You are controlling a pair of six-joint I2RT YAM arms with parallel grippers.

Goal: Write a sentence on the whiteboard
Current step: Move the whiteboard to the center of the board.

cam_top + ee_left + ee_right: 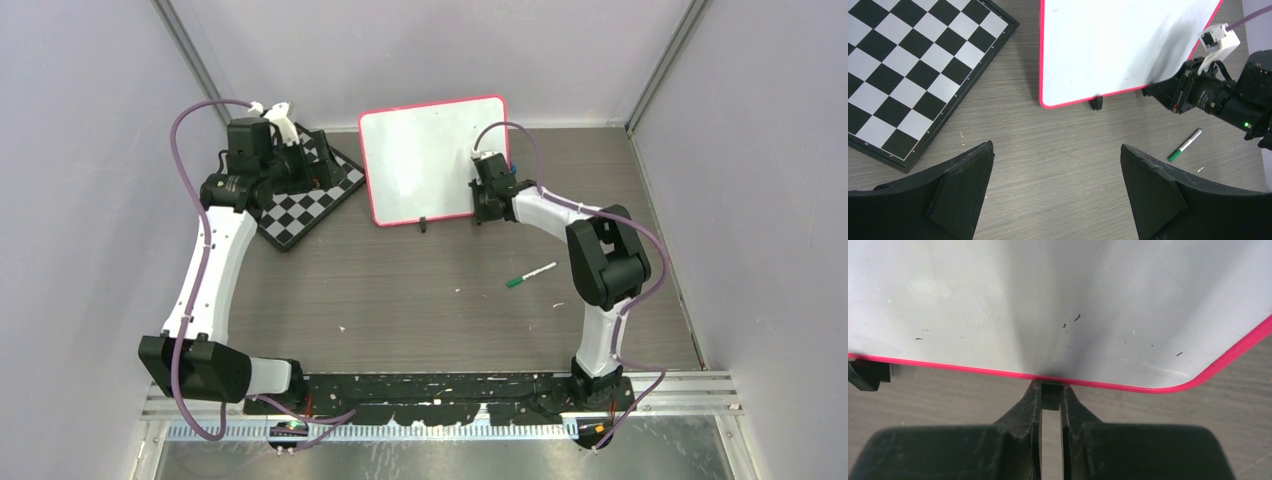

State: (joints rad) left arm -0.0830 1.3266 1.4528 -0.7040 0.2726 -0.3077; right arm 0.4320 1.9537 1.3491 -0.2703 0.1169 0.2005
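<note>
Glossy whiteboard [420, 160]: likely light, stiff, slick; grip the rim.
Right gripper [1050, 389]: pinching its black foot [1051, 401].
Left gripper [1057, 147]: spread, empty.

Left fingers [963, 200] wide, right fingers [1027, 412] clamped.

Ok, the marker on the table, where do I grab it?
Pinch the marker mid-barrel on its white body, coming straight down and closing across its length. It lies flat on the table, green end toward the arms, nothing touching it.
</note>
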